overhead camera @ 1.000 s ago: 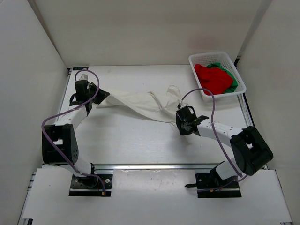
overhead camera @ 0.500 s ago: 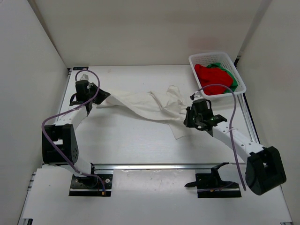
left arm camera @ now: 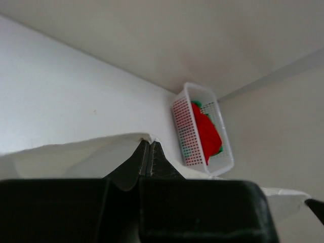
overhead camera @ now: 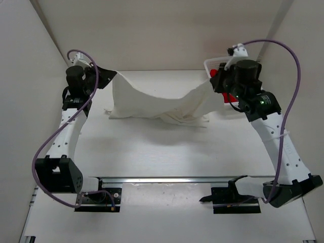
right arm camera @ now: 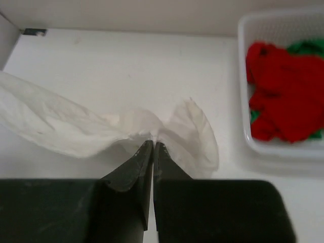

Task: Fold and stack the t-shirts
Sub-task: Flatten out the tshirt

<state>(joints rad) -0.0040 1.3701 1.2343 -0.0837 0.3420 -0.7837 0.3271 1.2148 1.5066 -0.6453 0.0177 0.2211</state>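
The white t-shirt [overhead camera: 152, 104] hangs stretched between both arms above the table, its lower edge resting on the surface. My left gripper [overhead camera: 112, 74] is shut on the shirt's left corner [left arm camera: 136, 136]. My right gripper [overhead camera: 212, 81] is shut on the shirt's right part [right arm camera: 152, 132], with cloth bunched at its tips. The red t-shirt [right arm camera: 283, 96] and the green t-shirt [right arm camera: 309, 46] lie crumpled in the basket, green mostly under red.
The white lattice basket [overhead camera: 255, 96] stands at the back right, partly behind my right arm. White walls enclose the table on the left, back and right. A metal rail [overhead camera: 167, 179] runs along the near edge.
Both arms have risen and spread apart, lifting the white t-shirt off the table and stretching it. The right gripper closed on the cloth and swung up toward the basket.
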